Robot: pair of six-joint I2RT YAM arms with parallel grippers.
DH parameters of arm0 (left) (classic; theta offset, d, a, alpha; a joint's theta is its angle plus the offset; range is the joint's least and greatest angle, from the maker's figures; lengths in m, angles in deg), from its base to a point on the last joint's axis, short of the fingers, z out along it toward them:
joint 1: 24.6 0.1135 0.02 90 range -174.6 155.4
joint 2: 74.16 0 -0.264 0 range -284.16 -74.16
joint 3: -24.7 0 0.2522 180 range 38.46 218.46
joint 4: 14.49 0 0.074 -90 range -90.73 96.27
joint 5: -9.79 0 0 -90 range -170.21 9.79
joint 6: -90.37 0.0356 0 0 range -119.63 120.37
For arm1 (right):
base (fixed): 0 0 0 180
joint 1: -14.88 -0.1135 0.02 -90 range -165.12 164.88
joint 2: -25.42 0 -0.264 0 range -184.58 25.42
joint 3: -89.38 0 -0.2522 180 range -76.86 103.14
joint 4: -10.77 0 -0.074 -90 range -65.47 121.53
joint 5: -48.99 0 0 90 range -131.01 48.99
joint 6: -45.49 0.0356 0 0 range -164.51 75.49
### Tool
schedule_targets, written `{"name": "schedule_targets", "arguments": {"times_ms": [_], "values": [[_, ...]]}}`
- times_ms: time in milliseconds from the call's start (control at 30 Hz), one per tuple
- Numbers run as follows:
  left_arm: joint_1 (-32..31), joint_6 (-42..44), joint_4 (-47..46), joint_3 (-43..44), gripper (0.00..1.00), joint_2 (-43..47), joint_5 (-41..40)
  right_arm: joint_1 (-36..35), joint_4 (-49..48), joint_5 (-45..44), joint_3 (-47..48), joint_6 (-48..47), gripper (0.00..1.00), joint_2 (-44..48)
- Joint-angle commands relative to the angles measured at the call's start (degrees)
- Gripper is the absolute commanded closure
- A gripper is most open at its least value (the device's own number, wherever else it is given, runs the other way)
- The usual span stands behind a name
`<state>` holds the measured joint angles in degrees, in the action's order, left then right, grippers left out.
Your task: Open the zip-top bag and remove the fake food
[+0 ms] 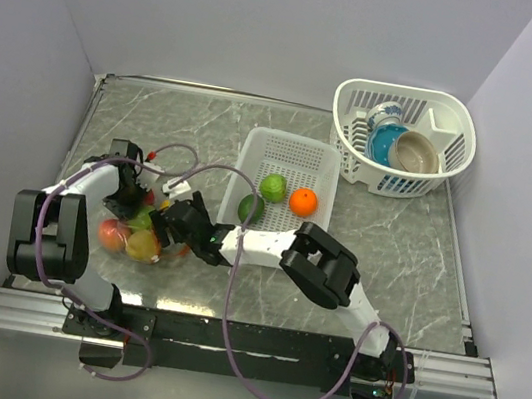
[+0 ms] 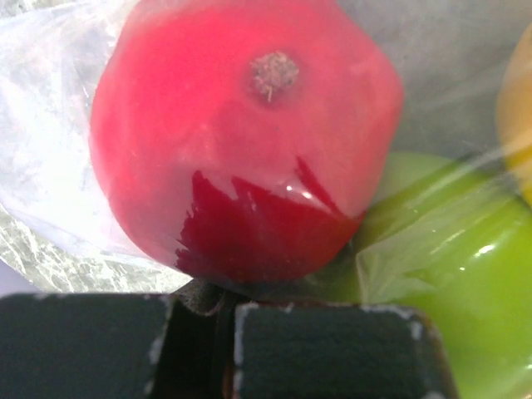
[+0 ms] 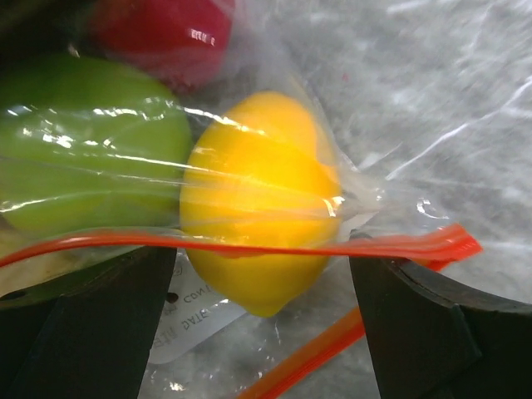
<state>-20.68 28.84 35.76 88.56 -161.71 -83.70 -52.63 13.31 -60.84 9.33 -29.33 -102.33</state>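
Note:
The clear zip-top bag (image 1: 175, 252) lies at the left of the table with fake food inside. My left gripper (image 1: 127, 200) is shut, pinching a fold of bag film (image 2: 198, 293) just below a red fruit (image 2: 241, 141), with a green fruit (image 2: 449, 274) beside it. My right gripper (image 3: 262, 249) stands open at the bag's mouth. A yellow lemon (image 3: 253, 208) pokes out between its fingers, and the orange-red zip strip (image 3: 249, 247) runs across in front of it. Two green fruits (image 1: 272, 186) and an orange one (image 1: 303, 201) lie in the white slotted basket (image 1: 294, 148).
A second white basket (image 1: 459, 129) at the back right holds a blue dish (image 1: 385, 137) and a tan bowl (image 1: 415, 154). Walls close in the table on the left, back and right. A white label (image 3: 199, 316) shows on the bag under the lemon.

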Motion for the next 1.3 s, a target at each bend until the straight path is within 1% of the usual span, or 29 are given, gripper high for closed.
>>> {"name": "schedule_targets", "arguments": {"times_ms": [0,33,100,133,167,200,233,267,300,333,400,433,500,533,600,667,733,833,867,933,967,1000,1033,1067,1100,1167,1267], "values": [[-0.85,1.5,2.45,-0.54,0.99,1.85,4.45,0.27,-0.02,-0.11,2.41,1.08,0.11,-1.9],[-0.93,1.59,2.36,-0.62,0.99,2.12,4.28,0.18,-1.07,-0.12,1.44,0.82,0.18,-0.68],[-0.94,1.76,1.31,-1.32,0.99,2.21,3.66,0.18,-4.31,-0.38,-2.41,0.55,0.27,1.35],[-0.94,1.68,0.69,-1.59,0.99,2.03,2.53,0.18,-5.2,-0.81,-3.74,0.38,0.37,3.88],[-0.94,1.5,0.08,-2.29,0.99,1.86,1.3,0.09,-5.82,-1.25,-5.14,0.29,0.42,5.38],[-0.94,1.33,-0.62,-2.38,0.99,1.51,-0.54,0.01,-6.87,-2.13,-8.2,0.2,0.45,7.14],[-0.94,0.98,-2.11,-2.64,0.99,0.72,-1.51,-0.43,-7.58,-3.01,-10.06,0.03,0.46,10.99],[-0.85,0.02,-2.82,-2.56,0.99,0.1,-2.74,-0.61,-8.19,-3.71,-11.99,-0.24,0.46,13.11],[-0.67,-0.69,-3.52,-2.3,0.99,-0.6,-3.97,-0.87,-8.9,-4.15,-15.75,-0.41,0.46,15.4],[-0.5,-1.39,-4.4,-1.95,0.99,-2.09,-5.38,-1.13,-8.73,-4.77,-17.45,-0.68,0.44,19.68],[0.38,-3.32,-5.11,-0.28,0.99,-3.68,-6.53,-1.84,-7.94,-5.65,-22.53,-0.94,0.42,24.01],[0.73,-3.85,-5.29,0.42,0.99,-5.42,-6.88,-2.01,-7.59,-6.0,-24.21,-0.33,0.41,28.38],[1.26,-5.17,-5.29,2.01,0.99,-7.45,-6.8,-2.19,-7.24,-6.53,-29.38,1.24,0.41,32.8],[1.18,-5.35,-5.29,2.19,0.99,-7.81,-6.88,-2.37,-7.15,-7.4,-31.07,1.69,0.41,36.91],[1.18,-5.53,-5.29,2.28,0.99,-8.25,-6.01,-2.02,-7.14,-9.33,-35.28,2.48,0.41,40.71],[1.18,-5.27,-5.73,1.75,0.99,-8.17,-6.01,-1.4,-6.8,-10.83,-37.4,2.92,0.41,45.46],[1.17,-5.0,-5.82,1.4,0.99,-7.81,-6.18,0.44,-7.23,-10.05,-39.69,3.54,0.4,48.19],[1.17,-4.56,-5.82,0.52,0.99,-6.94,-5.74,3.34,-6.54,-10.48,-39.7,3.8,0.4,47.94],[1.17,-4.56,-5.73,0.43,0.99,-6.67,-5.66,4.04,-4.79,-11.71,-39.18,4.07,0.4,47.5],[1.26,-4.13,-5.38,-0.01,0.99,-5.8,-5.13,7.64,-2.68,-14.87,-37.42,5.38,0.4,45.57],[1.18,-3.95,-5.12,-0.1,0.99,-5.44,-4.87,8.87,0.99,-16.1,-36.46,6.34,0.4,44.52],[1.17,-3.86,-5.03,-0.27,0.99,-4.83,-4.52,10.27,2.42,-17.16,-34.45,6.88,0.33,42.42],[1.17,-3.77,-4.68,-0.27,0.99,-4.65,-4.25,12.03,3.74,-17.78,-33.38,6.88,0.22,41.36],[1.09,-3.6,-4.24,-0.1,0.99,-4.21,-3.73,12.66,5.84,-18.22,-32.5,6.97,0.1,40.56],[1.17,-3.51,-3.8,-0.01,0.99,-3.69,-2.5,12.75,6.38,-18.74,-31.27,5.66,0.0,39.42],[1.17,-3.24,-3.36,-0.01,0.99,-2.98,-1.79,12.93,8.48,-19.71,-29.51,4.95,0.0,39.06],[1.17,-2.98,-3.71,-0.01,0.99,-2.8,-1.43,12.23,8.59,-19.72,-29.5,3.11,0.0,41.77]]}}
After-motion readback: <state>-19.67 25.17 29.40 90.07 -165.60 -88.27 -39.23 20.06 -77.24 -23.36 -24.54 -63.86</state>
